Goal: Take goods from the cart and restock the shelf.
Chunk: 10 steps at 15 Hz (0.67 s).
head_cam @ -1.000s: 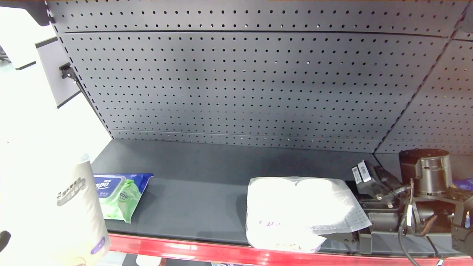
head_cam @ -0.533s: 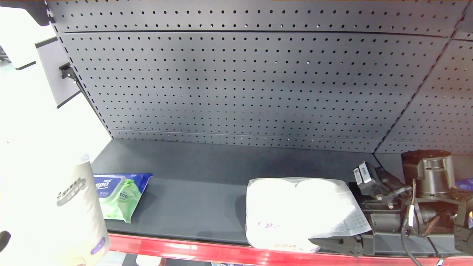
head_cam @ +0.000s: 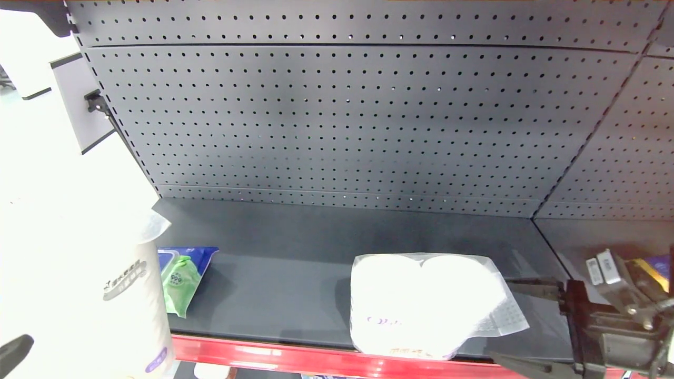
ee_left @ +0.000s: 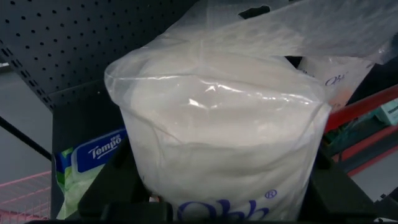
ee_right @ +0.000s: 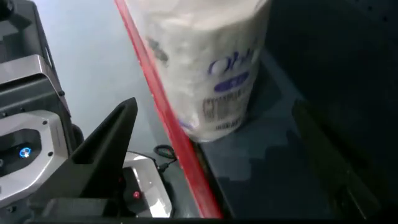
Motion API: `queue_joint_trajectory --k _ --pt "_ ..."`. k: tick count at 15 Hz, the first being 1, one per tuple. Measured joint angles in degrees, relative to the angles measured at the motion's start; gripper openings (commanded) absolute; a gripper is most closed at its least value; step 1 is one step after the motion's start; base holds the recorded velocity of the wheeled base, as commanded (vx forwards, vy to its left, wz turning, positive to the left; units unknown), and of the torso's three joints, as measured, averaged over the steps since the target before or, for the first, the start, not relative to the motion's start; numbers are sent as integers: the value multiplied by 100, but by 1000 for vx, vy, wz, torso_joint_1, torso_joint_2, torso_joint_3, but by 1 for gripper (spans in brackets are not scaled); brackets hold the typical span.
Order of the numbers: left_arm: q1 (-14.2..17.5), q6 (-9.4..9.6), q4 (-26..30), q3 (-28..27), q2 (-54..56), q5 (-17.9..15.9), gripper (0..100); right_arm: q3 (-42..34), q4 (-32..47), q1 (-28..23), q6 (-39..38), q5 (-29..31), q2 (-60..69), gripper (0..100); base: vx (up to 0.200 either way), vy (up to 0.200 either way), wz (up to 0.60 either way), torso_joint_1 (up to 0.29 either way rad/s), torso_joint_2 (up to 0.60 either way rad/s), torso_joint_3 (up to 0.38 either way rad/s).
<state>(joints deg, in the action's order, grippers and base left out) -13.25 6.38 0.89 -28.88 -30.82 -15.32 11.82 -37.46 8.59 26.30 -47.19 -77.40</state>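
A white pack of paper rolls (head_cam: 421, 305) lies on the dark shelf (head_cam: 295, 247) near its red front edge. My right gripper (head_cam: 518, 326) stands open just right of the pack, one finger behind its corner and one in front, touching nothing. In the right wrist view the pack (ee_right: 211, 68) sits beyond the spread fingers (ee_right: 106, 149). At the lower left a second wrapped roll pack (head_cam: 121, 295) hangs in front of the shelf's left end. My left gripper (ee_left: 217, 202) is shut on this pack (ee_left: 217, 137), which hides most of the fingers.
A blue and green wet wipes packet (head_cam: 184, 273) lies at the shelf's left end, partly behind the held pack. The pegboard back wall (head_cam: 337, 121) rises behind. The red shelf lip (head_cam: 263, 355) runs along the front. Bare shelf lies between the wipes and the white pack.
My right gripper has let go of the white pack and drawn back to the right, jaws spread. The pack held by the left gripper has shifted right, covering more of the wipes.
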Motion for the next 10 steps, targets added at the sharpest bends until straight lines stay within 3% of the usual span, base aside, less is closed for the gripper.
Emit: queue_joint_trajectory --k 3,5,7,9,10 --pt "-2 -13 -21 -116 -344 -271 0 -638 46 -265 -805 204 1425 100 0 0 0 0 0 0" --pt "-2 -20 -212 -199 -623 -553 0 -891 243 -419 -1634 778 2627 100 0 0 0 0 0 0" --pt "-2 -24 -538 -221 -914 -720 0 -1018 686 -606 -2249 1793 3688 100 0 0 0 0 0 0" --pt "0 -37 -1101 -223 -1336 -879 0 -1075 1245 -873 -2508 3496 4546 100 0 0 0 0 0 0" --pt "0 -39 -1454 -223 -1568 -1009 0 -1106 1393 -974 -2556 3969 4846 100 0 0 0 0 0 0"
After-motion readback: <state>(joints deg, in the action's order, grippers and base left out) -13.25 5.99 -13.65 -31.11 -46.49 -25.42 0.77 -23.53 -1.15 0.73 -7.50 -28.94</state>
